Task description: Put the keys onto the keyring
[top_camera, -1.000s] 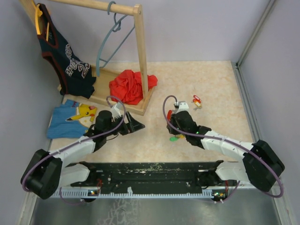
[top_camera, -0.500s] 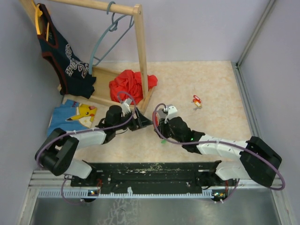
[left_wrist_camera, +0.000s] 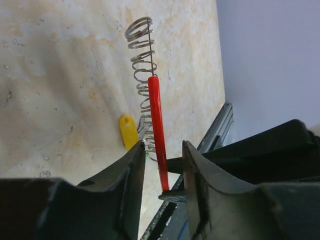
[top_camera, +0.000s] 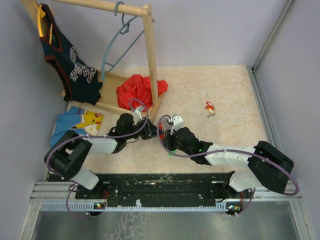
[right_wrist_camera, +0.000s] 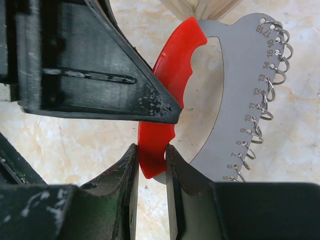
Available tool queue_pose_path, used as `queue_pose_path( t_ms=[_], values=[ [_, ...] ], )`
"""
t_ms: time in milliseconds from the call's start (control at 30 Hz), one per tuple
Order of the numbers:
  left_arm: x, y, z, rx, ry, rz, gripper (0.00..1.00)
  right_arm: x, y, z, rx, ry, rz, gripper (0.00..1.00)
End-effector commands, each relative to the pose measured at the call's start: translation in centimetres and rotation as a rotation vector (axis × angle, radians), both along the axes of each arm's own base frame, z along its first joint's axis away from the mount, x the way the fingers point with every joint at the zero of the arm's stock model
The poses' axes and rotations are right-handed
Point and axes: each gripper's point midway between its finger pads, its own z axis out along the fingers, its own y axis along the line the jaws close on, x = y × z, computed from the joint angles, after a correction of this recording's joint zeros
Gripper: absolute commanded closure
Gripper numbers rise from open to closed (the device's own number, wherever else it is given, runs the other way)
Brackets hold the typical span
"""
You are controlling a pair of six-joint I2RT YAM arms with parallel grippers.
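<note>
The keyring [right_wrist_camera: 237, 90], a grey crescent plate with numbered holes, wire loops along its outer edge and a red grip [right_wrist_camera: 170, 80], is held above the desk [top_camera: 220, 85] between the two arms. The right jaws are closed tight on the lower end of the red grip, fingers [right_wrist_camera: 125, 175] pressed to both faces. The left jaws straddle the grip edge-on, part open, with a gap showing at each finger [left_wrist_camera: 130, 180]. A yellow tag [left_wrist_camera: 128, 131] shows just beside the loops; whether it hangs on one I cannot tell. Keys with red and yellow tags lie on the desk, well apart to the right. Behind stands a wooden rack [top_camera: 149, 60] with a red cloth [top_camera: 137, 91] at its foot
</note>
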Motion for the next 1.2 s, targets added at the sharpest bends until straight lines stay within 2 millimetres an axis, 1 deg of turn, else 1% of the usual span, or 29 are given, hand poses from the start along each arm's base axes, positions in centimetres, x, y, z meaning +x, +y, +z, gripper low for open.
queue_pose_path(
  t_ms=[0,33,67,133,167,200,267,333,400,500,567,667,733,867,933,1033,1167],
  values=[
    [0.2,-0.9,1.2,-0.039,-0.050,-0.015,0.67,0.5,1.9,3.1,0.082,-0.094,0.030,0.89],
    [0.1,-1.0,1.2,-0.037,-0.054,-0.017,0.70,0.5,2.0,3.2,0.083,-0.098,0.030,0.89],
    [0.1,-1.0,1.2,-0.034,-0.062,-0.019,0.72,0.5,1.9,3.2,0.083,-0.102,0.030,0.89],
    [0.1,-0.9,1.3,-0.025,-0.086,-0.020,0.81,0.5,1.9,3.4,0.084,-0.109,0.037,0.88],
    [0.1,-0.8,1.4,-0.021,-0.101,-0.020,0.84,0.4,1.9,3.6,0.084,-0.117,0.040,0.87],
    [0.1,-0.8,1.6,-0.013,-0.128,-0.025,0.88,0.4,1.8,3.9,0.085,-0.125,0.042,0.85],
    [0.2,-0.6,2.1,0.011,-0.180,-0.036,0.95,0.3,1.4,4.7,0.094,-0.151,0.042,0.77],
    [0.5,-0.1,2.6,0.055,-0.230,-0.035,1.00,0.2,0.8,5.8,0.105,-0.189,0.043,0.65],
    [0.6,0.4,3.2,0.093,-0.289,-0.035,1.00,0.1,-0.1,7.5,0.120,-0.241,0.037,0.57],
    [0.7,1.2,4.7,0.126,-0.387,-0.026,1.00,-0.3,-1.3,9.0,0.121,-0.316,0.049,0.48],
    [0.6,1.6,5.7,0.134,-0.447,-0.029,1.00,-0.7,-2.1,9.9,0.120,-0.366,0.066,0.47],
    [0.3,2.1,7.0,0.146,-0.527,-0.031,1.00,-2.0,-2.3,10.7,0.099,-0.496,0.178,0.46],
    [0.1,2.3,7.8,0.152,-0.584,-0.045,1.00,-2.9,-2.5,10.5,0.089,-0.558,0.245,0.46],
    [-0.2,2.7,9.4,0.172,-0.680,-0.069,1.00,-3.2,-3.5,10.8,0.082,-0.668,0.248,0.46],
    [-0.3,2.9,10.5,0.178,-0.731,-0.073,1.00,-3.3,-3.8,10.4,0.081,-0.702,0.252,0.46],
    [-0.4,3.1,11.3,0.186,-0.757,-0.070,1.00,-3.5,-3.8,9.7,0.046,-0.734,0.283,0.48],
    [-0.9,3.4,12.1,0.171,-0.777,-0.069,0.99,-3.2,-4.0,8.3,-0.005,-0.777,0.292,0.51]
  ],
)
